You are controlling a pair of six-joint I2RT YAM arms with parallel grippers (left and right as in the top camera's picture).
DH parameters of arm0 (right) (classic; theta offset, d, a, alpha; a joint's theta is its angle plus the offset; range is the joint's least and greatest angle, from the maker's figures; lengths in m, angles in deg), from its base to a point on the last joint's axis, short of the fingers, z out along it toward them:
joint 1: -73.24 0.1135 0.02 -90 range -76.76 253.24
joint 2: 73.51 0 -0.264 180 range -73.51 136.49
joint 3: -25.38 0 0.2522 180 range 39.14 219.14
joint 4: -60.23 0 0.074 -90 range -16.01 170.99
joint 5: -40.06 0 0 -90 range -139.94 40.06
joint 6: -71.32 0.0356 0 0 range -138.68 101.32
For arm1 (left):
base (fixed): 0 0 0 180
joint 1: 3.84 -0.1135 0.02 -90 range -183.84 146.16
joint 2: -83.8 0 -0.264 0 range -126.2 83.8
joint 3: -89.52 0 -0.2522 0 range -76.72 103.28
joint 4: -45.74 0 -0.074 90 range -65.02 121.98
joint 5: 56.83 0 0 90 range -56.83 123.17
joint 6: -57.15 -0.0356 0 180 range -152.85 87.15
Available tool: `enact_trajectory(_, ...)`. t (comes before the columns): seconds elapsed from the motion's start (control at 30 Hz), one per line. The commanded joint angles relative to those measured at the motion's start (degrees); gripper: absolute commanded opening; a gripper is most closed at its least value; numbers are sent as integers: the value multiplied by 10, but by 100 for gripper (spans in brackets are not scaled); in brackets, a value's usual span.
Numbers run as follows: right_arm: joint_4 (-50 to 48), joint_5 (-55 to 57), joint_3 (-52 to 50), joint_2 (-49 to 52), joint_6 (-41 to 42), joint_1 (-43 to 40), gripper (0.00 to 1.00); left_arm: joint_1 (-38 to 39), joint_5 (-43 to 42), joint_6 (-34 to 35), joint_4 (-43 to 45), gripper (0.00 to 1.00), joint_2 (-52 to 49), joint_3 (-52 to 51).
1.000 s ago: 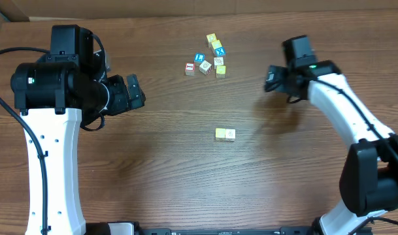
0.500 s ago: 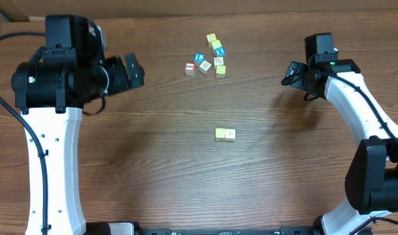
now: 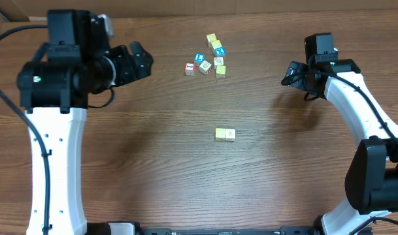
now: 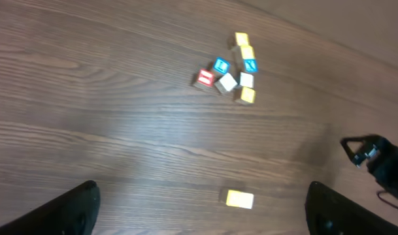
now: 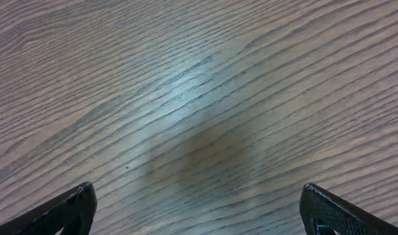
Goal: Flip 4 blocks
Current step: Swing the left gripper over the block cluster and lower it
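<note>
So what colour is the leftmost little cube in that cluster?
The leftmost cube is red with white, clearest in the left wrist view.

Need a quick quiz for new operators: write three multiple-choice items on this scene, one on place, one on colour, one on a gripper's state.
1. Where does the cluster of blocks lie?
A. On the table's far side, near the middle.
B. At its near edge.
C. In its near left corner.

2. What colour is the cluster block nearest the left gripper?
A. Green.
B. Red.
C. Black.

3. The right gripper is:
A. Shut on a block.
B. Shut, empty.
C. Open, empty.

Answers:
1 A, the overhead view shows it far from both bases.
2 B, the red block sits at that end.
3 C, its jaws stand wide apart with only bare wood between.
</note>
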Motion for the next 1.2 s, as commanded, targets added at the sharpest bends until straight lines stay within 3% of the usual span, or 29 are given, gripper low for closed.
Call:
enact_trajectory(0.0, -3, 6, 12, -17, -2, -2, 100, 38, 8, 13, 4, 87, -17, 4)
enact_trajectory(0.3, -3, 6, 12, -17, -2, -1, 100, 124, 53, 8, -17, 85, -152, 108)
enact_trajectory(0.53, -3, 6, 12, -17, -2, -2, 100, 158, 109, 1, 43, 55, -251, 138)
enact_trajectory(0.7, -3, 6, 12, -17, -2, -1, 100, 162, 142, -2, 70, 44, -295, 138)
enact_trajectory(0.87, -3, 6, 12, -17, -2, -1, 100, 163, 143, -19, 94, 46, -343, 138)
enact_trajectory(0.97, -3, 6, 12, -17, -2, -2, 100, 162, 143, -19, 115, 56, -373, 138)
enact_trajectory(1.17, -3, 6, 12, -17, -2, -2, 100, 162, 158, -19, 148, 56, -426, 138)
